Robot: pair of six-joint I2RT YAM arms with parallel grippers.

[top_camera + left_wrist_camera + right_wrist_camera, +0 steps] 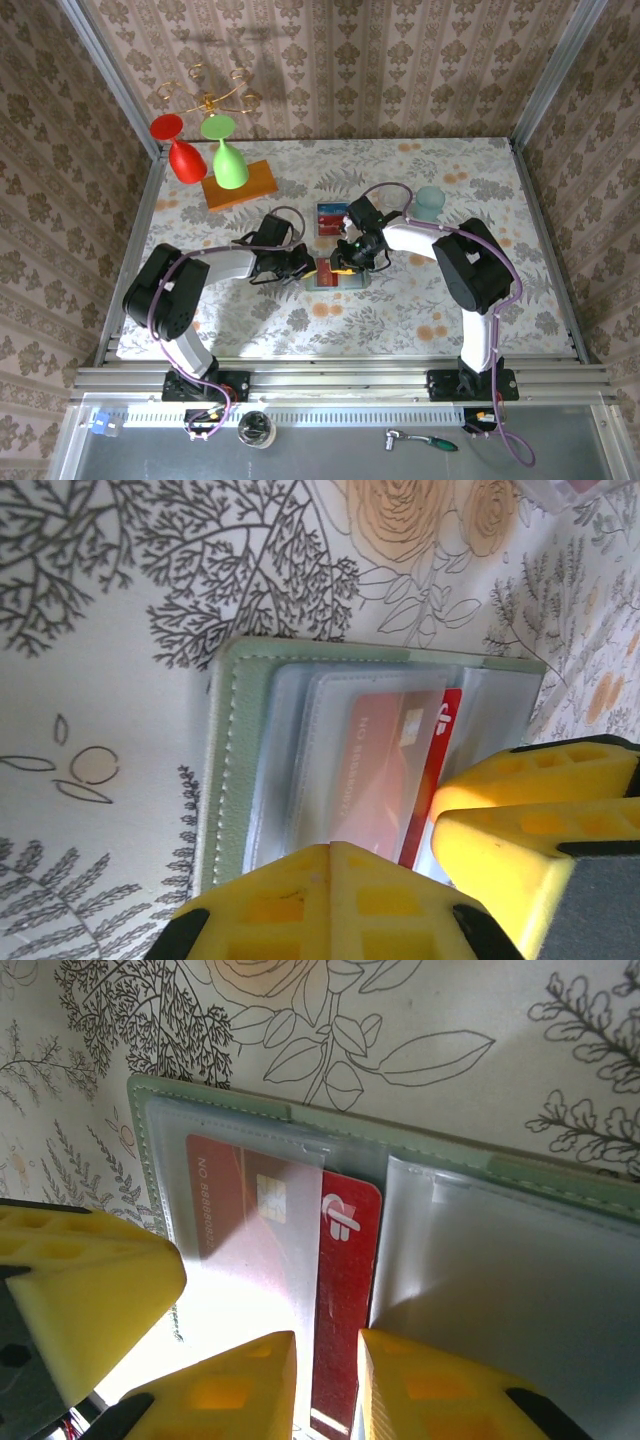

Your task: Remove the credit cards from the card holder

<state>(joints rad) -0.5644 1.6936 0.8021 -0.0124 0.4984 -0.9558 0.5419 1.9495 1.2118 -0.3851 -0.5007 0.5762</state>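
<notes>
Right wrist view: we see the red credit card [345, 1290] protruding from the open sage-green card holder [450, 1145] on the floral table [450, 1020], the right gripper [328, 1350] narrowly parted astride it, grip uncertain, while the closed left gripper [335, 895] presumably pins the holder against sliding.

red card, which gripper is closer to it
Right. The right gripper has its fingers either side of the red card's bare end. The left gripper, shut, sits over the holder just beside the card.
</notes>
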